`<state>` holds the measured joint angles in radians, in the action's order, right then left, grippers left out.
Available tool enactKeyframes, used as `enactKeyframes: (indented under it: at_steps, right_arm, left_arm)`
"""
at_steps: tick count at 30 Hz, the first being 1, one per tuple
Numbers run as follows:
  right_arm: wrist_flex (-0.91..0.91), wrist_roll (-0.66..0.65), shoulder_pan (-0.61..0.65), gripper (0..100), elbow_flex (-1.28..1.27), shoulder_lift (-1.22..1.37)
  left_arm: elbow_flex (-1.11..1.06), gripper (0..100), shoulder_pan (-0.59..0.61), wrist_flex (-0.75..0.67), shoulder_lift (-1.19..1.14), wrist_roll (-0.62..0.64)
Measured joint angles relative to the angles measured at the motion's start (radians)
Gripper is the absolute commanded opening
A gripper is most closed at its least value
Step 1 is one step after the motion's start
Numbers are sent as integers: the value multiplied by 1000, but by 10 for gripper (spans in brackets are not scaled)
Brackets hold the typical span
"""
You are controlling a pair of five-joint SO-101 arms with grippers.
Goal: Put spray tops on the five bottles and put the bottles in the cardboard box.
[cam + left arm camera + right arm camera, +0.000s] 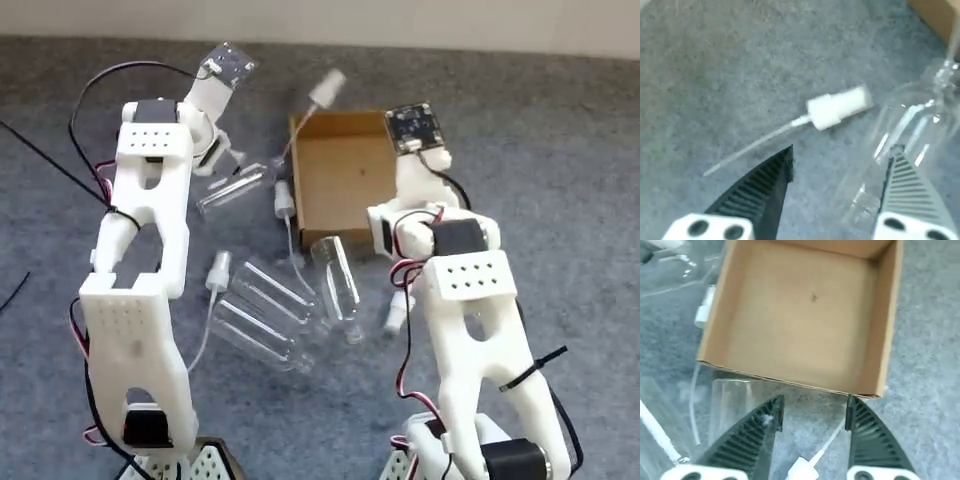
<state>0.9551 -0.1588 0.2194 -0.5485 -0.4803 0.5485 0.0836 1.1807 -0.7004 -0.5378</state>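
Observation:
My left gripper (840, 155) hangs open over the grey carpet. A white spray top (840, 107) with its long tube lies just beyond its fingertips. A clear bottle (905, 130) lies on its side by one finger. My right gripper (815, 405) is open above the near edge of the empty cardboard box (885, 325). Another spray top (802, 470) lies below it, and a clear bottle (730, 400) rests beside it. In the high view, three bottles (270, 300) lie in a cluster in front of the box (345, 185), and one more bottle (235, 190) lies to the left of it.
Loose spray tops lie at the box's far corner (328, 88), by its left wall (283, 198), left of the bottle cluster (218, 272) and under the right arm (398, 312). Black cables trail over the carpet at the left.

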Motion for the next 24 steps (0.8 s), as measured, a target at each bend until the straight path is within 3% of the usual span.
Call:
enactKeyframes:
  at_steps: [5,16,24]
  right_arm:
    - [0,0,-17,152,0,0]
    - [8,-34,-18,152,0,0]
    - [186,-130,-41,152,83,198]
  left_arm:
    - [-9,210,-8,149,-12,-28]
    - [-11,205,-6,474,83,-40]
    - [-11,220,15,531,298,71]
